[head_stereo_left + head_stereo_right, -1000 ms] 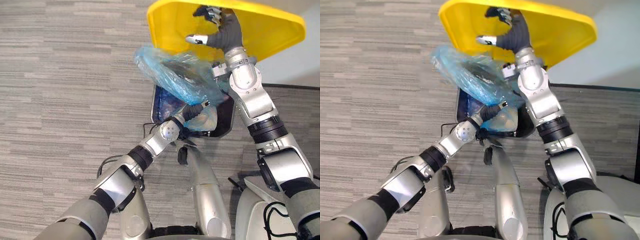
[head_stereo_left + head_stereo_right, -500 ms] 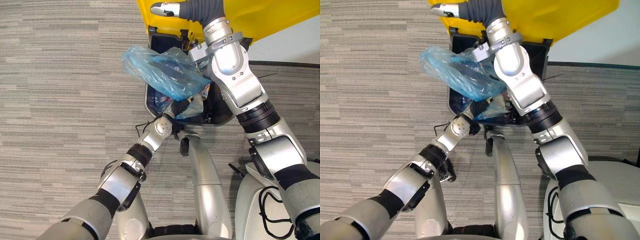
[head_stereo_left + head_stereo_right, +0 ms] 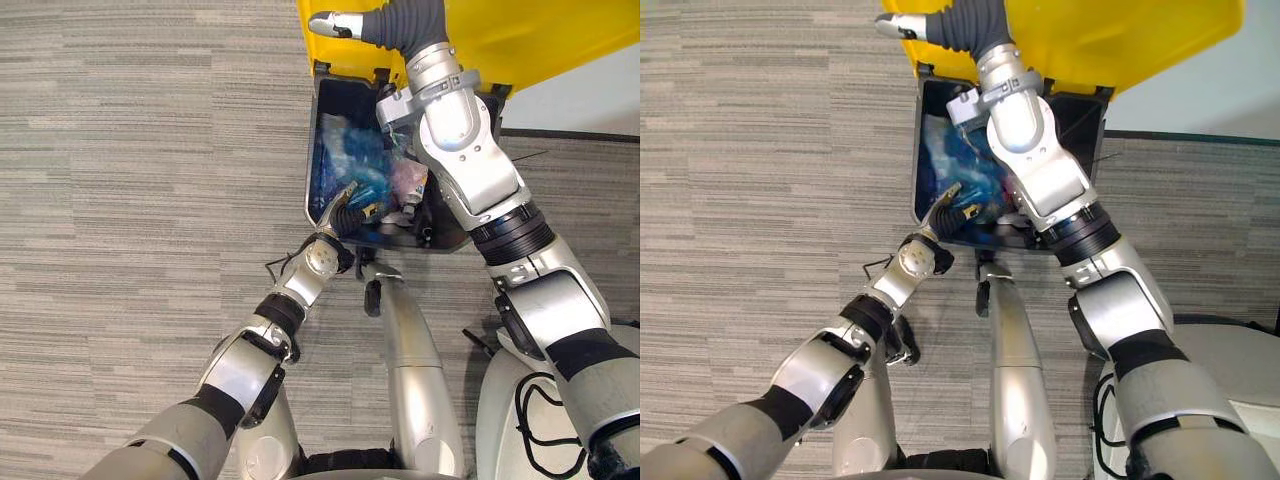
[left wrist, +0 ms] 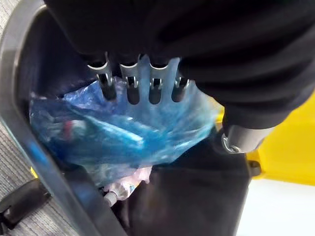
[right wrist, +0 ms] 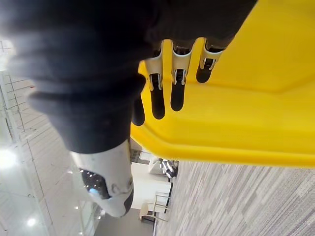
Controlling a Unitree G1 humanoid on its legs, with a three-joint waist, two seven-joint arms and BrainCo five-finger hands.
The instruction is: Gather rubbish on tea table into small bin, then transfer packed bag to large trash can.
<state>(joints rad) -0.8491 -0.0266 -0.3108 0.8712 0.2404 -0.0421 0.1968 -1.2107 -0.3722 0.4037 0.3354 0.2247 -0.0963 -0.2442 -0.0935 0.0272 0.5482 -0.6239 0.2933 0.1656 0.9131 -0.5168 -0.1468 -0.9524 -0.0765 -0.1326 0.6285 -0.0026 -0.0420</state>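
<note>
Blue rubbish bag (image 3: 352, 155) lies inside the dark trash can (image 3: 312, 160), where we see our left hand (image 3: 345, 208) empty with fingers straight just above it, and our right hand (image 3: 345, 22) flat-fingered against the raised yellow lid (image 3: 540, 30).

A grey carpeted floor (image 3: 130, 200), striped in long bands, is spread from 6 round to 12 o'clock. At about 2 o'clock a pale wall (image 3: 590, 100) is seen — a dark skirting strip (image 3: 600, 135) is set along its foot.

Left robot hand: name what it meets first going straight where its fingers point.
Most likely the blue bag in the open trash can, right ahead of the left robot hand; the gap between them is unclear.
</note>
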